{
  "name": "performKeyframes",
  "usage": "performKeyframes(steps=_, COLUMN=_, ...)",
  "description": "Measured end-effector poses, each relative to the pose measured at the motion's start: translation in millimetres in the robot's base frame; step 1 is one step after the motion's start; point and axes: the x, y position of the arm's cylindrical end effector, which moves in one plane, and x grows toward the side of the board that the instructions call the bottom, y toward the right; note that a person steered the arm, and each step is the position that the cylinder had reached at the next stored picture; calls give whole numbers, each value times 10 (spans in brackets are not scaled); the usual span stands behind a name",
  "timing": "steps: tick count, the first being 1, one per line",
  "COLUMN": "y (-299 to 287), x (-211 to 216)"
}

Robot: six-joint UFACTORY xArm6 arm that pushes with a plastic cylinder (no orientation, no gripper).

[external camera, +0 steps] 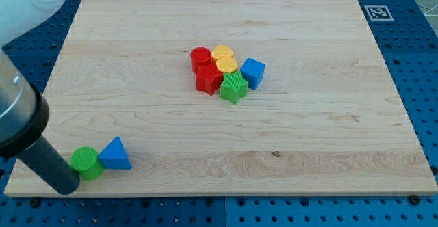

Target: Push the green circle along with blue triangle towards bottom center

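In the camera view, you see a pale wooden board (308, 152) on a blue pegboard base. The task looks barely begun, or only part done: the green circle (86, 162) and blue triangle (116, 154) sit at the lower left of the frame, touching each other, near the board's bottom edge but well to the left of bottom centre. They still need to travel rightward along that edge.

The green circle is a short ribbed cylinder, seen from above and slightly from the side. The blue triangle is a small wedge, its point towards the view's top, just right of the circle.

Your rod comes in from the left edge as a thick dark bar. My tip (66, 186) rests at the lower left of the green circle, touching or almost touching it. There are no jaws to report; the arm ends in this rod alone.

Near the upper middle of the frame, a tight cluster sits well apart: a red circle (200, 58), a red block (208, 81), two yellow blocks (224, 59), a green star (234, 87) and a blue block (252, 72).
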Motion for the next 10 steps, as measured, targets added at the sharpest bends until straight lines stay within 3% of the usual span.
performKeyframes(steps=2, y=105, x=-81)
performKeyframes(steps=4, y=-191, x=-109)
performKeyframes(steps=6, y=-428, x=-547)
performKeyframes(steps=10, y=46, x=-340)
